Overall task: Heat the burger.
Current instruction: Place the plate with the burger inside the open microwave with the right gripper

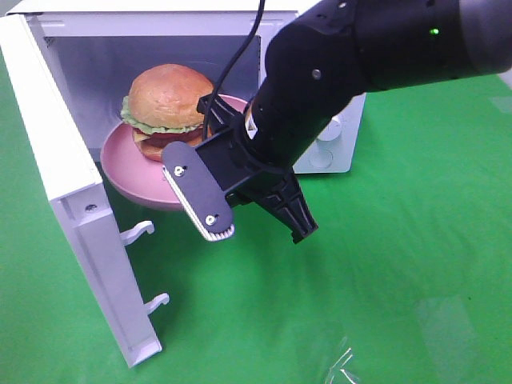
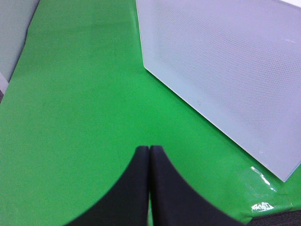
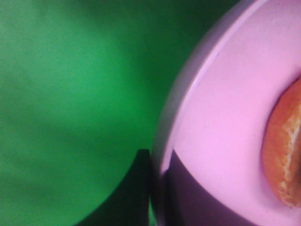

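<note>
The white box-shaped microwave oven [image 1: 334, 128] has its door open. The round pink plate [image 1: 120, 164] lies partly inside the cavity, its rim clamped by the right gripper [image 3: 150, 157], jaws closed on it. The small golden-bun burger [image 1: 166, 100] sits on the plate. Push the plate fully in, level and slow, so the burger does not slide.

The pink plate's rim sits between the two fingers of the right pincer [image 3: 151, 156], and the wrist view's edge crops the burger [image 3: 288, 150].
</note>
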